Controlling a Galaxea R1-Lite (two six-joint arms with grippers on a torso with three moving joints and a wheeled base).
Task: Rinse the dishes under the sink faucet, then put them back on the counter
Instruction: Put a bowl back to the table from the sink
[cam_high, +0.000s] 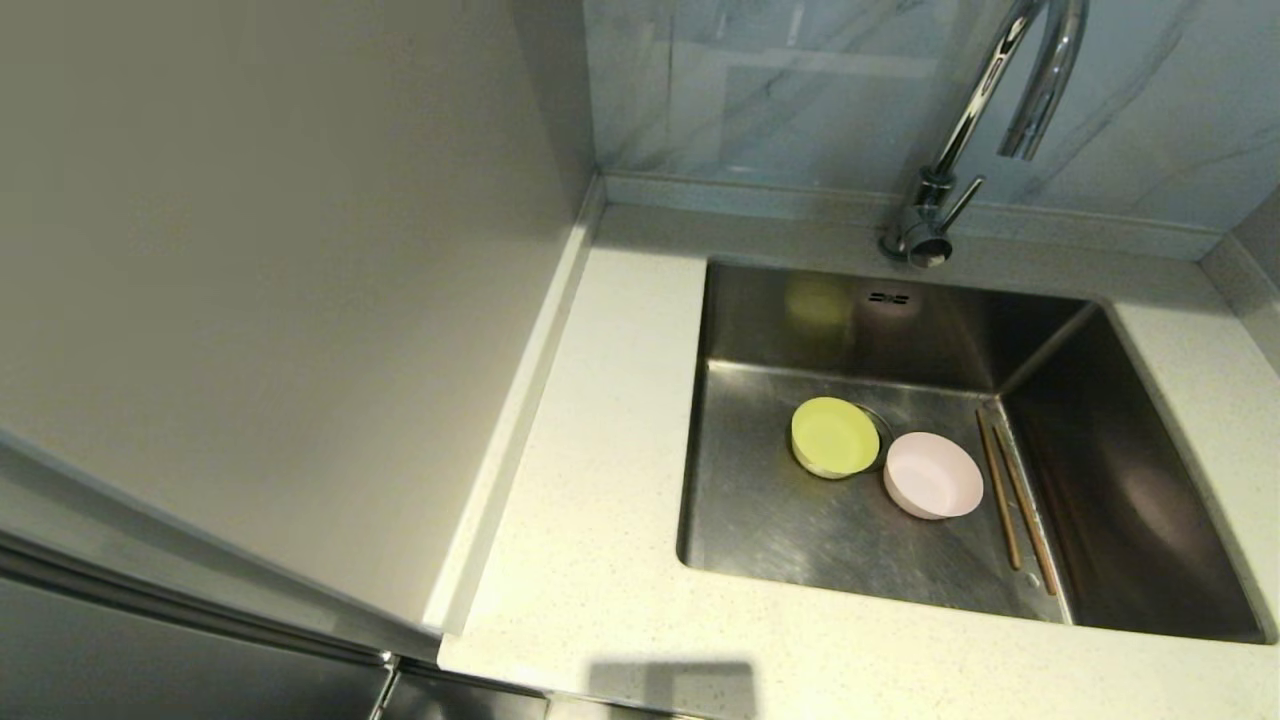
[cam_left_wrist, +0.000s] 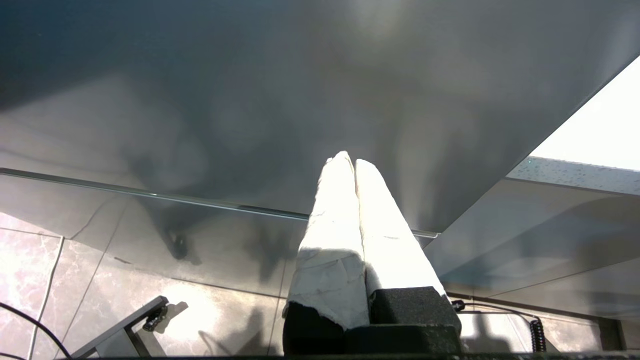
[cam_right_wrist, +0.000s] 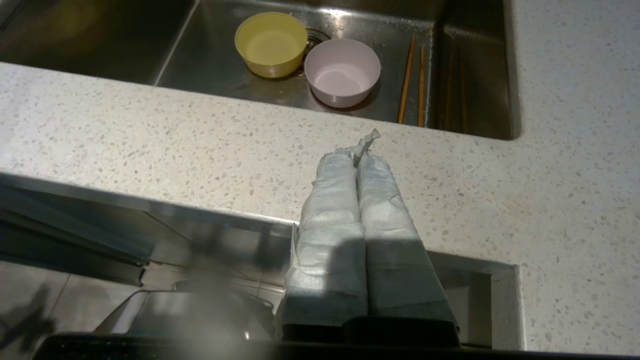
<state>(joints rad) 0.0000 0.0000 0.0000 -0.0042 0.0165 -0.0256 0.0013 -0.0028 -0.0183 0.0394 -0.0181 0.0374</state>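
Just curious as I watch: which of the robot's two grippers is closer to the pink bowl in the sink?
Right. The right gripper, shut, hangs over the counter's front edge, facing the pink bowl. The left gripper, shut, is low beside the cabinet; its view shows no bowl.

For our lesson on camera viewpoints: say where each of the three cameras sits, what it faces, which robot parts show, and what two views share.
Head view: above, looking down at the sink and faucet; no arms visible.
Left wrist view: behind the shut left claw, low beside a grey cabinet panel.
Right wrist view: behind the shut right claw, over the counter edge.
Shared by head and right wrist: yellow-green bowl, pink bowl, chopsticks.
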